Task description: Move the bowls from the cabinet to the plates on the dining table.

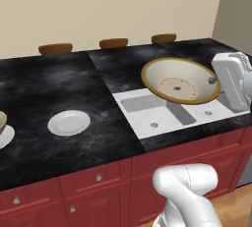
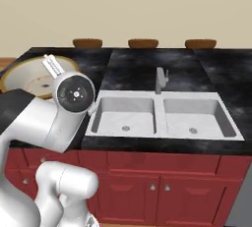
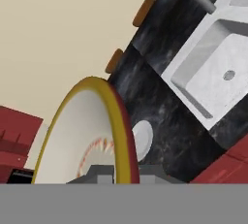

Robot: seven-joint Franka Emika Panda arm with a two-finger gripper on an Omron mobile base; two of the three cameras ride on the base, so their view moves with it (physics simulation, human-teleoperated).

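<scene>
The wide cream bowl (image 1: 180, 81) with a gold rim hangs tilted in the air left of the sink (image 1: 167, 115), nothing in it. The end effector (image 3: 114, 172) is clamped on its rim at the bowl's right edge in the left base view. A white plate (image 1: 69, 122) lies bare on the black counter (image 1: 49, 98), well left of the sink. An olive bowl (image 1: 2, 121) sits on another plate (image 1: 5, 137) at the left edge. The arm reaches up from below with the wrist (image 1: 231, 81) level beside the bowl.

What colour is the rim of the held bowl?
Tan-gold; the bowl shows it best in the left base view.
</scene>
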